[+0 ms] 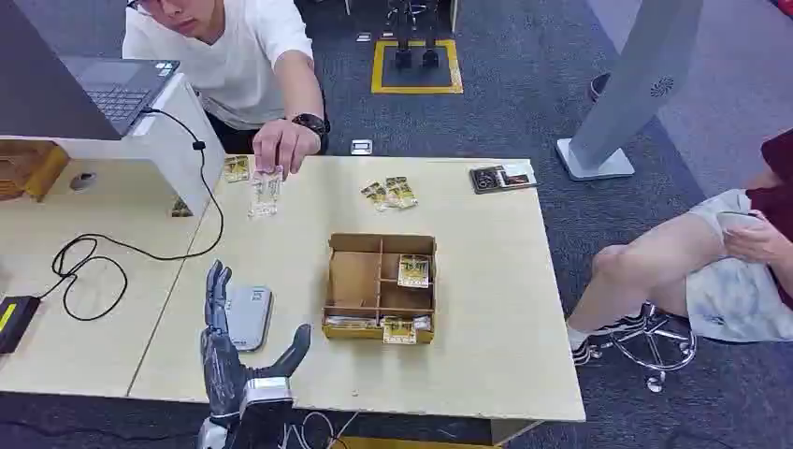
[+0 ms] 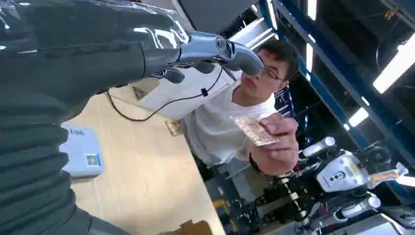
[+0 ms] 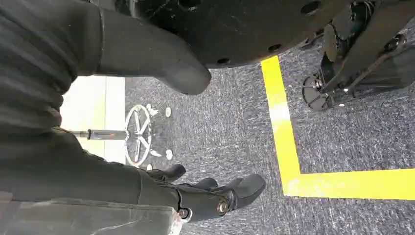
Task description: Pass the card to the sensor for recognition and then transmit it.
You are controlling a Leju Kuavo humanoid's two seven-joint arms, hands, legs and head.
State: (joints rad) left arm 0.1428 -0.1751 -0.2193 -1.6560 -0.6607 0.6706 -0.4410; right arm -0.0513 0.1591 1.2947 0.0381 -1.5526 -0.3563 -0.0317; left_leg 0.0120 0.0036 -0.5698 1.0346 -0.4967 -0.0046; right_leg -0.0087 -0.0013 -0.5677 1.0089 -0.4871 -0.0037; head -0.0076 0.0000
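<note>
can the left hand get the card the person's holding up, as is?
Probably yes. The left hand is open, raised over the table's near edge, and the person's hand holds the card across bare tabletop; only the grey sensor lies beneath the path.

Matt wooden table (image 1: pixel 486 309), cardboard box (image 1: pixel 355 277)

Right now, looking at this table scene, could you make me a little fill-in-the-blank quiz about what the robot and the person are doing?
1. The robot's left hand hovers with its fingers ____, holding nothing.
2. The flat grey rectangular sensor pad lies on the ____ wooden table.
3. The person in the white T-shirt pinches a small clear-wrapped card with one ____.
4. The brown cardboard box is split into ____ by dividers.

Missing words: spread; light; hand; compartments
</note>
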